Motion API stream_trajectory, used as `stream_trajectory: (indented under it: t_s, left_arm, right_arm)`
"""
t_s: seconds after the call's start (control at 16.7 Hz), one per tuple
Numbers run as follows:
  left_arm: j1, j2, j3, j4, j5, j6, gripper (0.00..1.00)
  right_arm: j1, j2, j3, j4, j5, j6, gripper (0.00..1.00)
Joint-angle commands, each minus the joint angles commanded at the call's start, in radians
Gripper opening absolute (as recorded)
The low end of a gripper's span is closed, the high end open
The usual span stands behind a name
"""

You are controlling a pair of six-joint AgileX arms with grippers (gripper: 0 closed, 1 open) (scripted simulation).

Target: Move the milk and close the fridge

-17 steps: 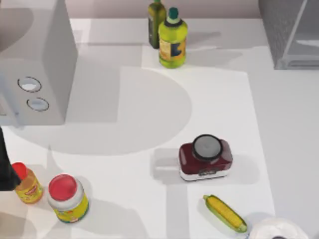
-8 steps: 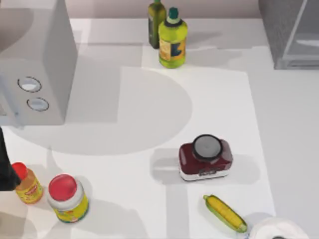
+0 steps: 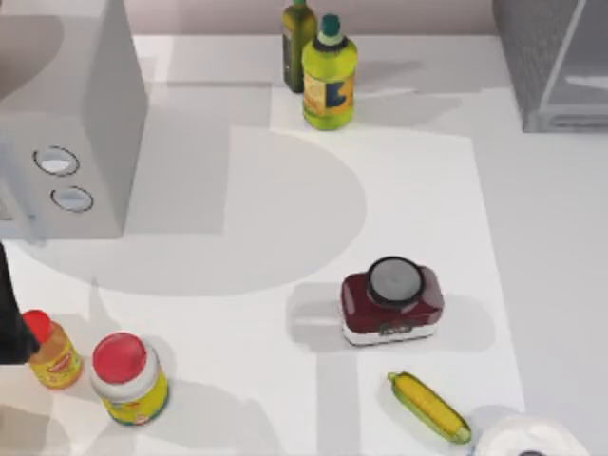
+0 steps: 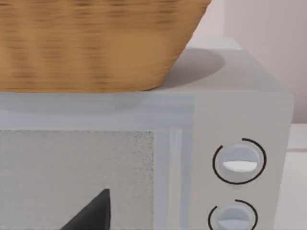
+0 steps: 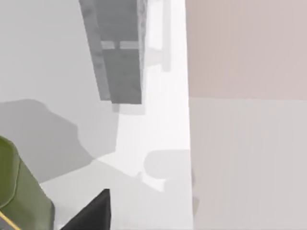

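Two AgileX arms flank the table. The left arm (image 3: 9, 313) is parked at the 9 o'clock edge, and its left gripper (image 4: 91, 215) faces the smooth light-grey box with two round dials (image 3: 85, 123), which carries a woven straw basket (image 4: 96, 43). The right gripper (image 5: 91, 213) looks towards the big speckled dark-grey fridge (image 3: 541, 57) at 1 o'clock. I cannot tell how the jaws stand on either.

From where I stand I cannot make out where the small blue-and-white milk carton is. I would expect it to be light, with thin walls that dent under a hard squeeze. It is best pinched gently across two flat sides around mid-height. The fridge door should be stiff and swing on its hinge, so a push on the panel should do.

A wide clear stretch of the white table (image 3: 285, 218) lies across the middle. At 12 o'clock stand a dark olive glass bottle (image 3: 297, 43) and a yellow-green oil bottle (image 3: 329, 81), nearest the fridge's approach. The maroon grey-lidded pot (image 3: 391, 299), yellow corn cob (image 3: 429, 407) and white roll (image 3: 527, 439) crowd 5 o'clock. The red-lidded yellow-labelled jar (image 3: 128, 378) and small orange bottle (image 3: 52, 351) sit at 8 o'clock.
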Motion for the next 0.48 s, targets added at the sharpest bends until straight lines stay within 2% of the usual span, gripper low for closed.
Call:
stream_trajectory:
  t_s: [0.3,0.48]
  left_arm:
    - [0.0,0.0,0.0,0.0,0.0,0.0,1.0]
    - [0.0,0.0,0.0,0.0,0.0,0.0,1.0]
  right_arm:
    - [0.005,-0.002,-0.003,0.002,0.002,0.003,1.0]
    - [0.066,0.0,-0.006,0.063,0.019,0.061,1.0]
